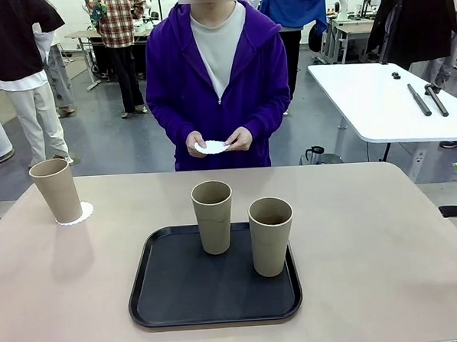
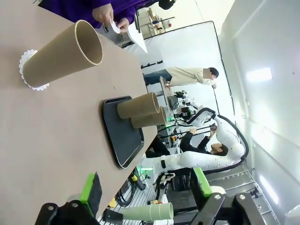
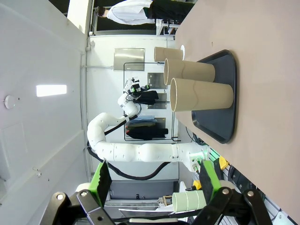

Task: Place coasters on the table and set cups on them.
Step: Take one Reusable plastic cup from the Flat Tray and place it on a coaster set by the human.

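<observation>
The table [image 1: 385, 239] is a wide, smooth beige top with rounded corners. It stands in a busy workshop room with a grey floor. A white table [image 1: 370, 102] stands well apart at the far right, with dark tools [image 1: 428, 99] lying on it. A black tray [image 1: 181, 296] lies flat on the near middle of the beige top.

The left gripper [image 2: 146, 187] has its jaws spread wide, green pads facing each other. It holds nothing and touches nothing. The right gripper [image 3: 154, 180] is spread just as wide, with nothing between its fingers and nothing touching them.

At the far left of the table the left cup [image 1: 57, 189] stands upright on a coaster [image 1: 83, 213]. Its rim is up and its long axis is vertical. The coaster lies flat, and its lacy edge shows past the right side of the cup's base.

On the tray, the middle cup [image 1: 213, 216] stands upright toward the far edge, open mouth up. The right cup [image 1: 271, 235] stands near it, a little closer to the near side. It is also upright and wide end up, and the two do not touch.

Beyond the far edge, at the middle, a person [image 1: 217, 79] in a purple hoodie holds a second coaster [image 1: 213, 146]. It is pinched between the one hand [image 1: 197, 147] and the other hand [image 1: 240, 138]. It is held roughly flat, above the table and clear of it.
</observation>
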`<state>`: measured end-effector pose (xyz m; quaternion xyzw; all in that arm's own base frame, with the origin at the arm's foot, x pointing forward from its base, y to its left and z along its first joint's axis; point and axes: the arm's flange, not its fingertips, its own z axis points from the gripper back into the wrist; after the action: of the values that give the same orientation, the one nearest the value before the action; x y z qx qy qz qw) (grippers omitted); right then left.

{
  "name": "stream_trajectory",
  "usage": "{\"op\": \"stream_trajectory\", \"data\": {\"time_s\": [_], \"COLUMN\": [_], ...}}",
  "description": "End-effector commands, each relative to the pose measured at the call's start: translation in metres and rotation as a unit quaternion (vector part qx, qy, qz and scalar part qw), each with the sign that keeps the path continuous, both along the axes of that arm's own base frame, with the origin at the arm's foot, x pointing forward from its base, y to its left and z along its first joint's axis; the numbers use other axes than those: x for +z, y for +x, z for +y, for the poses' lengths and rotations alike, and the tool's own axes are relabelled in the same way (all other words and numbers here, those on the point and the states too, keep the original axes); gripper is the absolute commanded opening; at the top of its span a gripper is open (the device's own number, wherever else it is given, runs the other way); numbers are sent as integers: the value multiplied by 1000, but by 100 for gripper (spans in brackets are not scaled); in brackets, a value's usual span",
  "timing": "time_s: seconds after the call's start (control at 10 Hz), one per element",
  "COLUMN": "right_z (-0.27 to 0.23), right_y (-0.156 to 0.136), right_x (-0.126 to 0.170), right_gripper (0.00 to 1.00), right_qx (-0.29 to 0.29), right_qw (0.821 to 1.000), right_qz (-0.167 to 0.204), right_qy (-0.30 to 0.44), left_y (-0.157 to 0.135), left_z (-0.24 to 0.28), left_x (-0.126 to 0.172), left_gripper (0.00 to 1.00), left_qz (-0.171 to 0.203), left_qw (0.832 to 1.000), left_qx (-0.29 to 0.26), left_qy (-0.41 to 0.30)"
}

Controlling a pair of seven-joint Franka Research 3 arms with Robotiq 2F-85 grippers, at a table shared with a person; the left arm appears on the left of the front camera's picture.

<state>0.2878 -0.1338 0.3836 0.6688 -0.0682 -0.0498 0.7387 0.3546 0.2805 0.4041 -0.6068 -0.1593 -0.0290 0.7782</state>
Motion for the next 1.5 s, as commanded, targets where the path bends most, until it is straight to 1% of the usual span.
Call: {"op": "stream_trajectory", "data": {"time_s": [0.0,1.4], "right_z": [0,0], "right_y": [1,1], "right_x": [1,1], "right_gripper": [100,100], "right_qx": [-3,-3], "right_qw": [1000,1000], "right_qz": [-4,-4], "right_qy": [5,5], "left_y": [-3,-3], "left_z": [1,1], "left_x": [0,0], "left_gripper": [100,100], "left_qz": [-3,-3], "left_qw": [1000,1000], "left_qx": [-1,-1], "left_qy": [-1,-1]}}
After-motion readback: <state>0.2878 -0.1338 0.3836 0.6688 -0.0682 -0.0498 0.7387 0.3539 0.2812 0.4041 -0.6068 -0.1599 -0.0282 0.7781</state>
